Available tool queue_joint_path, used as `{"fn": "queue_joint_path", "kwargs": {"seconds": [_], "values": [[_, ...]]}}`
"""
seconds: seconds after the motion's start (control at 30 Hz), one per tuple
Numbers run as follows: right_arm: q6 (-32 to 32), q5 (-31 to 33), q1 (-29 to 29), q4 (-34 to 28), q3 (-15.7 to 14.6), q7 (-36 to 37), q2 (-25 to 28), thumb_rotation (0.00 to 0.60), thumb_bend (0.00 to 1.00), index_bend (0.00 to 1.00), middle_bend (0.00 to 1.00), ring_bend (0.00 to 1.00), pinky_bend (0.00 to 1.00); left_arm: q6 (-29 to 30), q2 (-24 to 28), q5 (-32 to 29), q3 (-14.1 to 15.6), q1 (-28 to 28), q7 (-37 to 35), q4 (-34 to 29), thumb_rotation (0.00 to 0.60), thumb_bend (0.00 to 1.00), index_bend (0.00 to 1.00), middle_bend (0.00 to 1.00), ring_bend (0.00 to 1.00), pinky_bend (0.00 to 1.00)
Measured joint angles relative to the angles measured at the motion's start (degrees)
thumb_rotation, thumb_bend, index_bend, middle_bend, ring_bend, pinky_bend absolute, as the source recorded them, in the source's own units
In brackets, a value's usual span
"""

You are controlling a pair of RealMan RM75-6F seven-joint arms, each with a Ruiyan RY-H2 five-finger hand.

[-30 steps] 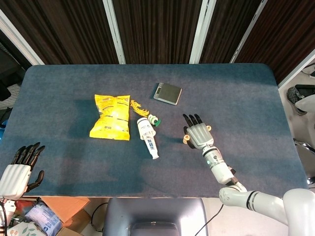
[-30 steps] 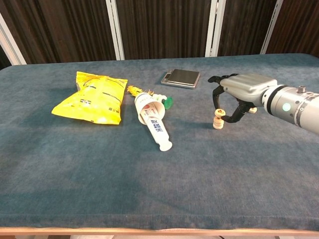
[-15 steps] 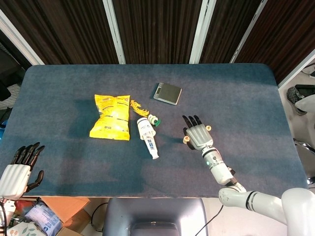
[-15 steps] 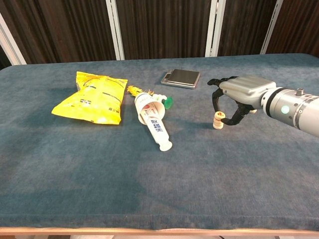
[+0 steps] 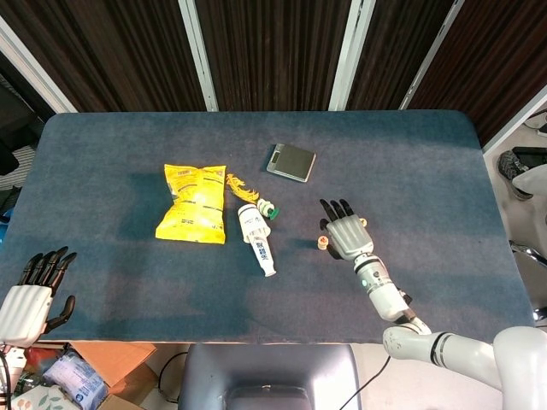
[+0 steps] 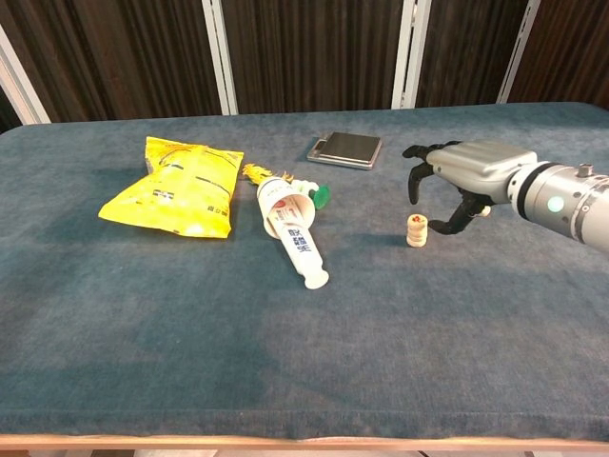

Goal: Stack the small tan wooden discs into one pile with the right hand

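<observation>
Tabletop [image 5: 128, 154] blue felt, dark slatted wall behind; right hand [image 6: 466, 171] open beside disc pile [image 6: 416, 229].

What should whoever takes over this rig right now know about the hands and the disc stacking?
Left hand: open, idle above the table's near left corner.
Right hand: holds nothing, fingers arched just beside the pile, not touching it.
Disc pile: stands upright on the table, to the right of the tube; disc count unclear.
Left to do: what looks like one loose disc lies on the right hand's other side; it probably goes on the pile next.
</observation>
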Motion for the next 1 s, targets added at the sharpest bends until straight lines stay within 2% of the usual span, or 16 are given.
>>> {"fn": "queue_joint_path", "kwargs": {"seconds": [0.23,0.53,1.0], "values": [[0.0,1.5,-0.9,4.6,0.1,0.4,0.9,0.600,0.48,0.49,0.04,0.00,0.00,0.0,-0.1,0.1,0.0,0.0,0.1,0.0,0.600,0.51,0.00,0.00,0.00,0.04],[-1.9,2.2,-0.2,15.1,0.0,0.2,-2.3,0.600,0.48,0.49,0.04,0.00,0.00,-0.8,-0.7,0.1,0.0,-0.5,1.6,0.0,0.600,0.51,0.00,0.00,0.00,0.04],[-4.9,3.1,0.6,21.0,0.3,-0.6,-6.1,0.600,0.48,0.52,0.04,0.00,0.00,-0.7,-0.9,-0.1,0.0,-0.4,2.2,-0.1,0.600,0.51,0.00,0.00,0.00,0.04]]}}
